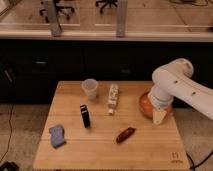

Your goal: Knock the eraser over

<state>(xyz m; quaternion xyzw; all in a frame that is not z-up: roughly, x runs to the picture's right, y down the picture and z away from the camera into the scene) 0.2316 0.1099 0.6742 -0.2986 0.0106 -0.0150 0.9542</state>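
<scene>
1. The bench is a pale wooden top, with dark cabinet fronts behind it.
2. The eraser, a slim black block, stands upright on end left of the bench's middle and touches nothing around it.
3. A clear cup stands farther back than the eraser and a little to its right, apart from it.
4. A white patterned bar lies to the right of the cup, with its length running from far to near.
5. A blue-grey pad lies flat, nearer than the eraser and to its left.
6. A reddish-brown oblong thing lies aslant, nearer than the bar.
7. An orange bowl sits on the right part of the bench, mostly hidden by the white arm.
8. The tool points down at the bowl's near edge, well apart from the eraser on the right side. Its fingers are spread wide, with nothing between them.
</scene>
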